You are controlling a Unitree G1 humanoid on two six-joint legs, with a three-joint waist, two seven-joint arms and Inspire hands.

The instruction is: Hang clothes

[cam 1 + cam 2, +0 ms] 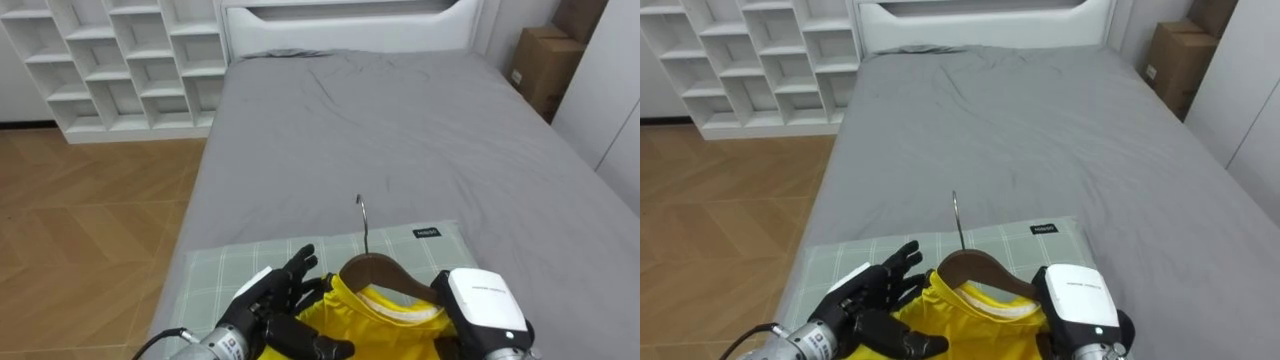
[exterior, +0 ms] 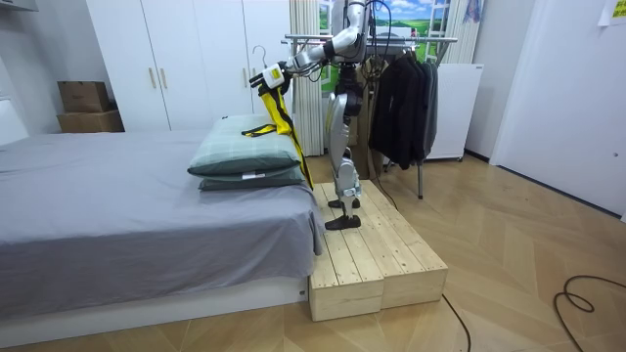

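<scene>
Fingers (image 1: 296, 267) of the left hand (image 1: 262, 302) spread on the yellow shirt (image 1: 350, 315); it looks soft, so grab the stiff hanger (image 1: 375, 270).

a grey-sheeted bed (image 1: 400, 130) is spread across the centre of the frame, with a white headboard (image 1: 350, 25) at the top. white cubby shelving (image 1: 120, 60) is seen at upper left, herringbone wood floor (image 1: 90, 210) at left, and a cardboard box (image 1: 545, 65) at upper right.
</scene>
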